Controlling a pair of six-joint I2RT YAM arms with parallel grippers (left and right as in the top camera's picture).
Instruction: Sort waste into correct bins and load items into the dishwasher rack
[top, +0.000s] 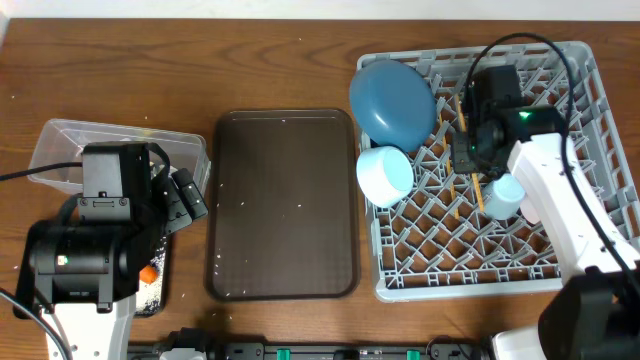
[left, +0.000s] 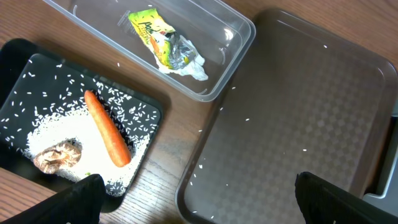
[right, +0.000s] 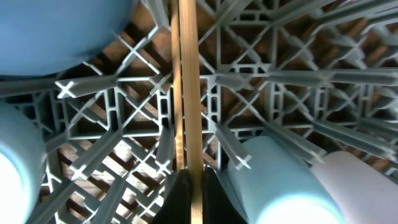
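Observation:
My right gripper (right: 191, 199) is shut on the wooden chopsticks (right: 186, 81), which lie across the pegs of the grey dishwasher rack (top: 590, 100). In the rack are the blue plate (top: 392, 100), the white bowl (top: 385, 175), the light-blue cup (right: 280, 180) and the pink cup (right: 367, 180). My left gripper (left: 199, 205) is open and empty above the table. The clear tub (left: 239, 37) holds the yellow-green wrapper with tissue (left: 161, 46). The black tray (left: 18, 56) holds the carrot (left: 107, 129), the brown lump (left: 57, 155) and rice (left: 56, 134).
The dark brown serving tray (top: 285, 200) lies between the bins and the rack, with a few stray rice grains on it. A few grains also lie on the wooden table (left: 186, 143) beside the black tray.

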